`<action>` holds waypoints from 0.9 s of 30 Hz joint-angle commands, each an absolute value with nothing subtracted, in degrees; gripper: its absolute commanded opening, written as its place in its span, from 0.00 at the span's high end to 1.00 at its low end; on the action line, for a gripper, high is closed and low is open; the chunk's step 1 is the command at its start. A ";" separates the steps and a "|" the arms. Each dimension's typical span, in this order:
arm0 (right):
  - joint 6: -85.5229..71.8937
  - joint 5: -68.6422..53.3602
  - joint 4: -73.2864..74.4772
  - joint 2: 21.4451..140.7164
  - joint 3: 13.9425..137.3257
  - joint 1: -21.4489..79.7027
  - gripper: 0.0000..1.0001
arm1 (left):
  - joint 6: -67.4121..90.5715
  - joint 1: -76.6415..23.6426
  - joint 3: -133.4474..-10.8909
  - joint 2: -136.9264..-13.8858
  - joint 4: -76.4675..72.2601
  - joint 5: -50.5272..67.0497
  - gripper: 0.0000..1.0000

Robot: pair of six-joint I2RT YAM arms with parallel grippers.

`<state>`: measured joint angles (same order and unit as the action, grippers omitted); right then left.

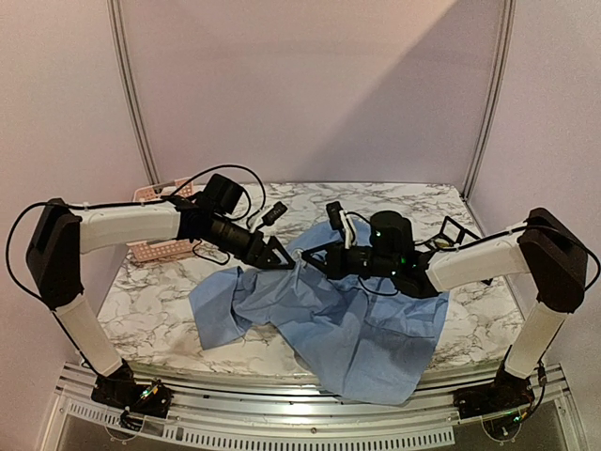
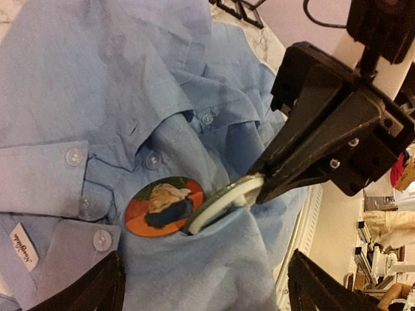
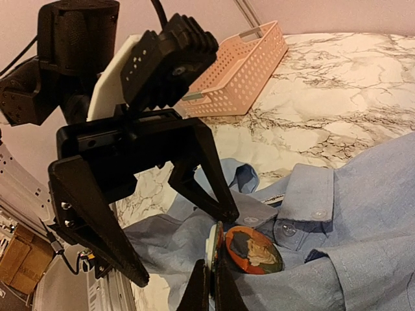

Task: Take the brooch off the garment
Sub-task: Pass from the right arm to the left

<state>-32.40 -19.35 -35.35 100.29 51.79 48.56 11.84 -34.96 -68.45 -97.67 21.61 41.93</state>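
One light blue shirt (image 1: 329, 329) lies across the bench (image 1: 160, 301), with a fold hanging over the near edge. One round orange brooch (image 2: 164, 206) sits on its front beside the buttons, mid-bench. The right claw (image 2: 256, 188) is pinched tight on one pale disc (image 2: 224, 202) just beside the brooch. The left claw (image 2: 207, 288) gapes wide and holds nothing. One pink basket (image 3: 240, 65) stands far left.
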 commanded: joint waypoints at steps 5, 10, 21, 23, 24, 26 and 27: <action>-34.40 -32.55 -38.56 99.05 51.18 46.39 1.00 | 10.89 -34.63 -66.65 -100.57 18.27 46.24 0.24; -35.53 -36.50 -38.97 99.21 51.04 45.52 1.00 | 12.23 -34.76 -65.72 -101.05 15.75 48.58 0.58; -37.51 -43.24 -40.25 101.98 52.53 44.70 1.00 | 14.19 -35.36 -64.17 -100.62 11.66 52.48 0.75; -37.59 -43.92 -40.05 102.51 52.85 44.59 1.00 | 14.26 -35.58 -64.12 -100.63 11.41 52.97 0.80; -37.61 -44.21 -39.88 102.55 53.01 44.63 1.00 | 14.32 -35.67 -64.08 -100.61 11.28 53.07 0.82; -37.62 -44.59 -39.58 102.99 53.29 44.50 1.00 | 14.46 -35.81 -64.07 -100.56 11.17 53.20 0.85; -37.62 -44.78 -39.49 103.15 53.41 44.57 1.00 | 14.50 -35.85 -64.07 -100.60 11.04 53.29 0.86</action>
